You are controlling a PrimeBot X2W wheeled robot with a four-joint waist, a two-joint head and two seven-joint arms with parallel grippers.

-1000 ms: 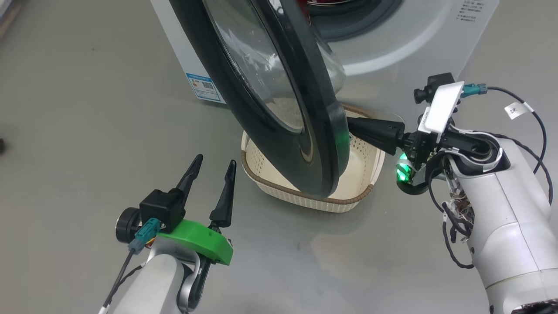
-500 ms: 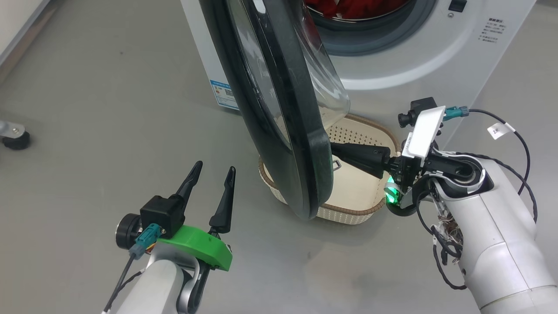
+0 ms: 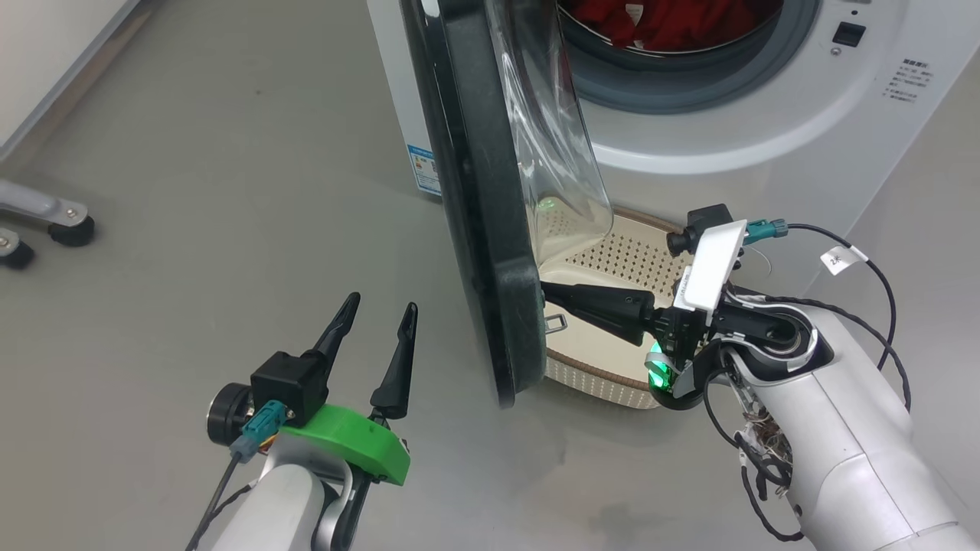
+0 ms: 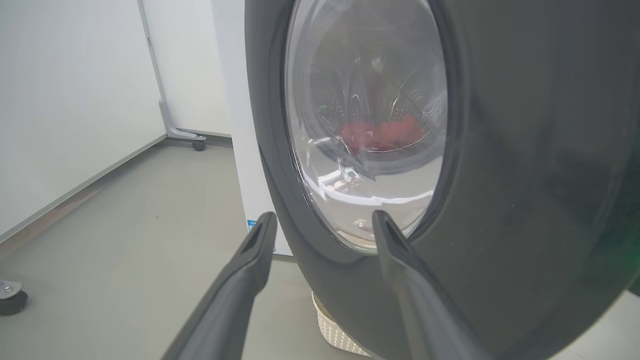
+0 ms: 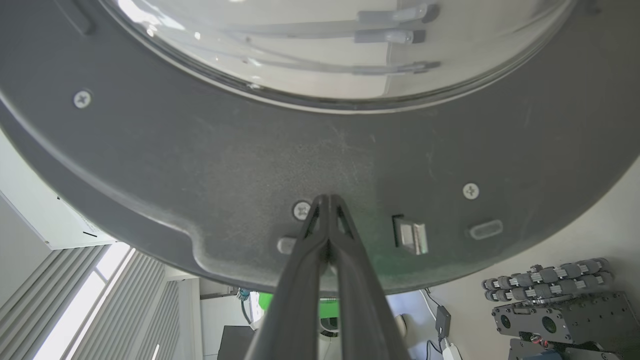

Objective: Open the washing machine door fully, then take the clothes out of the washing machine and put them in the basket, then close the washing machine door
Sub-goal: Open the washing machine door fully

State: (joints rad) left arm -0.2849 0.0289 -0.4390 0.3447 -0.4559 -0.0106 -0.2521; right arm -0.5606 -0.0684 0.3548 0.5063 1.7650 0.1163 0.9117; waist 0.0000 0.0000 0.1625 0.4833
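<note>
The washing machine door [image 3: 478, 229] stands out from the white washing machine [image 3: 735, 145], nearly edge-on in the head view, with its glass bowl [image 3: 555, 153] facing the drum. Red clothes [image 3: 658, 19] lie in the drum and also show through the glass as clothes [image 4: 380, 135]. My right gripper [image 3: 547, 293] is shut, and its tips [image 5: 327, 199] press on the door's dark inner face [image 5: 200, 165] near the latch [image 5: 412, 235]. The cream basket [image 3: 612, 268] sits on the floor below the door, partly hidden by it. My left gripper [image 3: 379, 306] is open, short of the door's outer face [image 4: 525, 150], holding nothing.
Caster feet of a stand [image 3: 69, 229] sit on the grey floor at the left, near a white wall [image 3: 46, 53]. A blue label [image 3: 425, 168] is on the machine's side. Another caster [image 4: 199, 145] stands by the wall beyond the machine.
The head camera has shifted. The door has swung further away from the drum, with my shut right gripper moving left against its inner face. The left arm has moved a little.
</note>
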